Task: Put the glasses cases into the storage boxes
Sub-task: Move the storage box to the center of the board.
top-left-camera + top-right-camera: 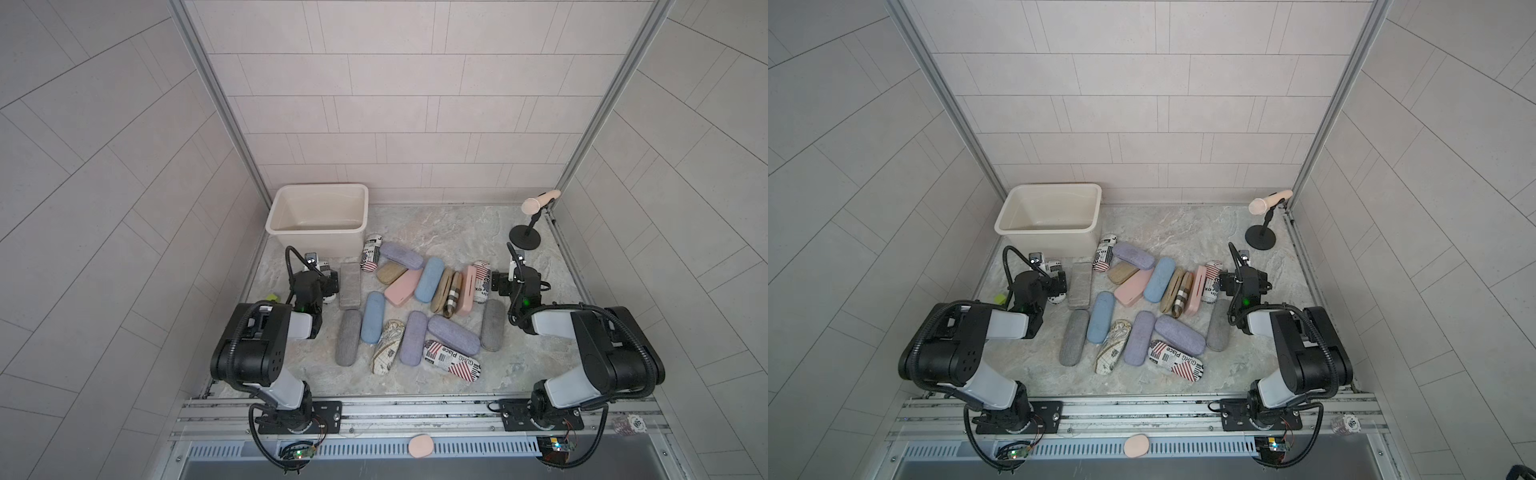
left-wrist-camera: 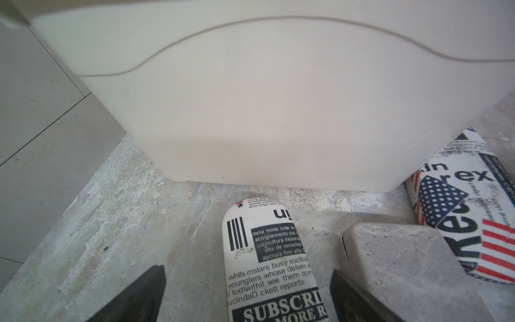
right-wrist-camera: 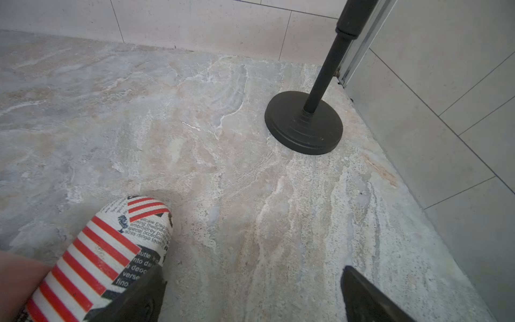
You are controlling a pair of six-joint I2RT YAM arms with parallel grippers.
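Here the left gripper (image 2: 246,271), jaws wide and empty, brackets a newspaper-print glasses case (image 2: 267,259) whose long axis points at the cream storage bin (image 1: 316,243), upper left of centre in a top view; the right gripper (image 3: 252,269), likewise wide and empty, stands farther off.

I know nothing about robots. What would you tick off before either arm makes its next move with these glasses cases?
1. Left gripper open: ok, jaws spread wide.
2. Newspaper-print oblong glasses case lined up between the left jaws: ok.
3. Grey fabric block-shaped case clear of that gripper: cannot tell, it sits very close beside one jaw.
4. Cream-beige rectangular plastic bin has room: ok, it looks empty.
5. Right gripper open: ok.
6. Red-striped flag-print case centred between the right jaws: not ok, it lies off to one side.
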